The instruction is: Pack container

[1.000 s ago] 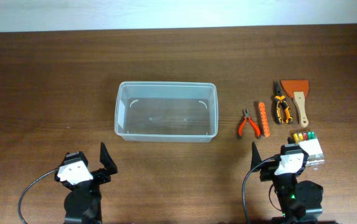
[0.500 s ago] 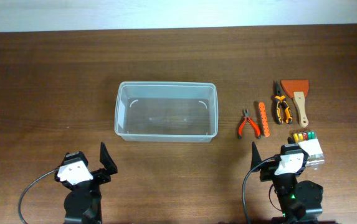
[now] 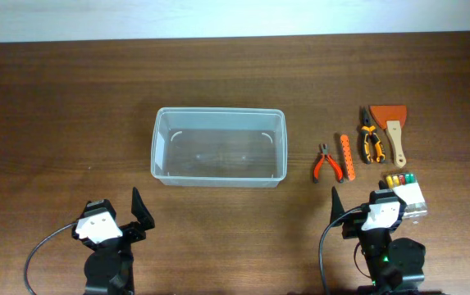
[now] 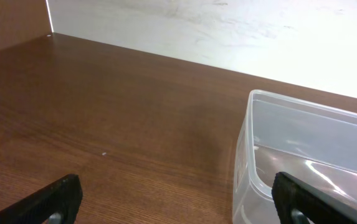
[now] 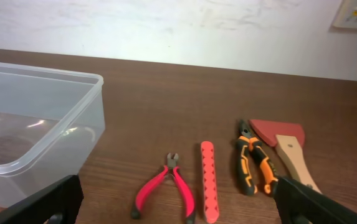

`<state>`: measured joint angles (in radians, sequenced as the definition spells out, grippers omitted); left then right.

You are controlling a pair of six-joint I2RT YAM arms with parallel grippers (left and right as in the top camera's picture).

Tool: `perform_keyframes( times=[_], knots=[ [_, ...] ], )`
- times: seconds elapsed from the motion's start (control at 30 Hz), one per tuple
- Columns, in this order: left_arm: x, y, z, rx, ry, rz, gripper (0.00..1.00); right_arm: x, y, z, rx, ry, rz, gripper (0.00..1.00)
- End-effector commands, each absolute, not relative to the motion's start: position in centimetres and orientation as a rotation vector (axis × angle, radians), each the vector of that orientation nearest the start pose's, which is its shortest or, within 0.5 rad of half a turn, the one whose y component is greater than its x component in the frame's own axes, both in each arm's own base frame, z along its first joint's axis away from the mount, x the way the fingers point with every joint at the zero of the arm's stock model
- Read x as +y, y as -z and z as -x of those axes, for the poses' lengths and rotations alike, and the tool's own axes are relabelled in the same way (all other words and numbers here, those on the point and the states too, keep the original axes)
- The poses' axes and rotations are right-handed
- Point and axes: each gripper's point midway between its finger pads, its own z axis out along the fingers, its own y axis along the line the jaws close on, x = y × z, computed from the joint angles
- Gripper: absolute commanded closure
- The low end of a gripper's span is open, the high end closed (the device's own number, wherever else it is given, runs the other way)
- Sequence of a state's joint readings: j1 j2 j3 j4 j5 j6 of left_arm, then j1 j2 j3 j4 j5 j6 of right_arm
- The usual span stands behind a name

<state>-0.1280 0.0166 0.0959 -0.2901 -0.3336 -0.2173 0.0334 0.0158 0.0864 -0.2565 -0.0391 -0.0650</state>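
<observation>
— Has any packing begun?
— Not by the look of it. The container (image 3: 218, 147) sits mid-surface (image 3: 54, 123) with nothing in it. The tools lie to its right: red pliers (image 3: 326, 165), an orange bar (image 3: 347, 156), orange-black pliers (image 3: 371, 143) and a scraper (image 3: 390, 127).
— And the hands?
— The left hand (image 4: 181, 202) and right hand (image 5: 181, 202) are both spread wide, holding nothing, at the near edge.
— So what's next?
— I'd guess the right one goes for the red pliers — down over the handles, then closing across them.

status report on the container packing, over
Both open, empty: left end effector, right end effector. Clear container empty. Red pliers, scraper, bit case lie right of it, none packed; nothing in the way.
</observation>
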Motion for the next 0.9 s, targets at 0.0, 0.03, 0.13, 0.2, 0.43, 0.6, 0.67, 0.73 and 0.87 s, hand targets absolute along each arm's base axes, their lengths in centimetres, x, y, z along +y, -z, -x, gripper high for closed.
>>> perform_keyframes(
  times=[0.0, 0.03, 0.13, 0.2, 0.43, 0.6, 0.67, 0.73, 0.87],
  knots=[
    [2.7, -14.7, -23.2, 1.743, -0.055, 0.309, 0.01, 0.5, -15.1, -23.8, 1.741, 0.041, 0.081, 0.01],
    [2.7, -14.7, -23.2, 1.743, -0.055, 0.309, 0.01, 0.6, -15.1, -23.8, 1.739, 0.029, 0.074, 0.01],
    [2.7, -14.7, -23.2, 1.743, -0.055, 0.309, 0.01, 0.4, -15.5, -23.9, 1.726, -0.002, 0.023, 0.01],
    [2.7, -14.7, -23.2, 1.743, -0.055, 0.309, 0.01, 0.0, -16.8, -24.0, 1.681, 0.0, -0.022, 0.01],
    [2.7, -14.7, -23.2, 1.743, -0.055, 0.309, 0.01, -2.0, -22.1, -25.4, 1.656, 0.102, -0.107, 0.01],
    [2.7, -14.7, -23.2, 1.743, -0.055, 0.309, 0.01, -2.0, -25.5, -28.4, 1.879, 0.126, -0.092, 0.01],
    [2.7, -14.7, -23.2, 1.743, -0.055, 0.309, 0.01, -1.9, -27.5, -29.7, 1.963, 0.134, -0.086, 0.01],
    [2.7, -14.7, -23.2, 1.743, -0.055, 0.309, 0.01, -1.9, -29.0, -30.9, 2.075, 0.143, -0.078, 0.01],
    [2.7, -14.7, -23.2, 1.743, -0.055, 0.309, 0.01, -1.1, -29.5, -32.2, 2.312, 0.116, -0.038, 0.01]
  ],
)
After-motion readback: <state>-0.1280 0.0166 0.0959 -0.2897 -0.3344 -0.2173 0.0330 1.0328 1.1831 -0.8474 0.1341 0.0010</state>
